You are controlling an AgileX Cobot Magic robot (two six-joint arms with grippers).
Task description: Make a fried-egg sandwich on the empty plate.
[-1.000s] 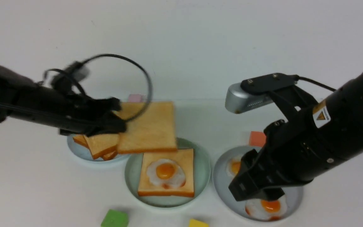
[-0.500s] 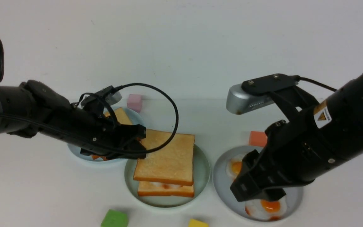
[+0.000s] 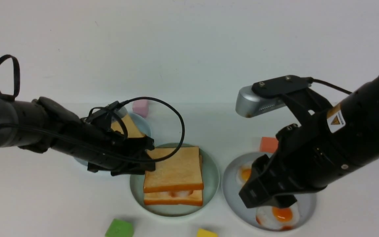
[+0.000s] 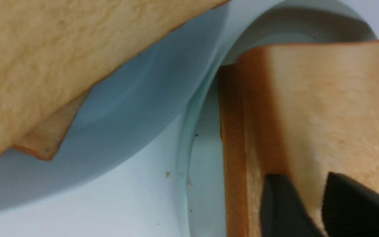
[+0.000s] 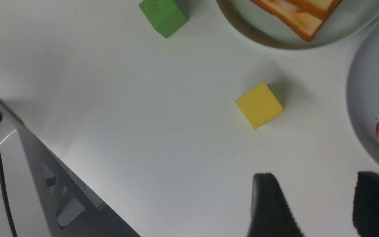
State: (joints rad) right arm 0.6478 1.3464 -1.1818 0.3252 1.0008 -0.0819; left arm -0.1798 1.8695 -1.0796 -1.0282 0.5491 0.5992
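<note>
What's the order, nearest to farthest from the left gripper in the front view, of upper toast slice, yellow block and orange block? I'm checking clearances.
1. Upper toast slice: at the left gripper's tip, over the egg.
2. Yellow block: near side of the table, toward the middle.
3. Orange block: right side, behind the egg plate.

From here I see the sandwich sitting on the middle plate, its upper slice set toward the far side of its lower one, egg between. Beyond that plate, to the left, another plate carries plain toast; a small block lies at its far right. Fried eggs lie on the right-hand plate, one block behind it. Two blocks, left and right, lie nearer than the middle plate.
</note>
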